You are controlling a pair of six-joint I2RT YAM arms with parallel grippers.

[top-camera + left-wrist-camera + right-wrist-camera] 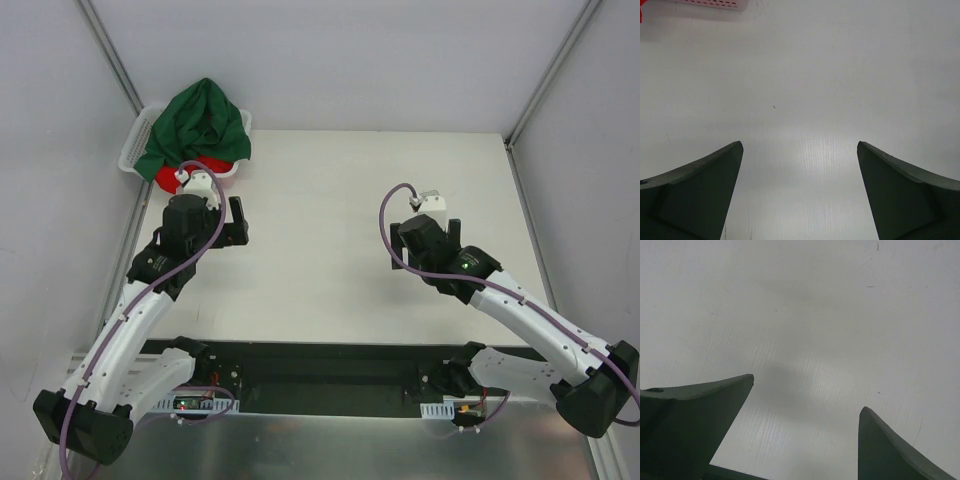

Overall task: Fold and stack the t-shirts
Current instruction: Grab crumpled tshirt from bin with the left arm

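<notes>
While both pairs of fingers stand spread wide and grasp nothing, the left fingers hang over the bare white table, and the right fingers are likewise released above the table, well apart on its right side. Beyond the left fingers sits one white mesh basket at the table's far left corner, its near rim partly hidden in the top view by the left arm's wrist. Two t-shirts lie heaped in it. One dark green t-shirt is on top, draping over the rim and covering most of one red t-shirt, which shows only along the near side. Two arms reach in from the near edge.
</notes>
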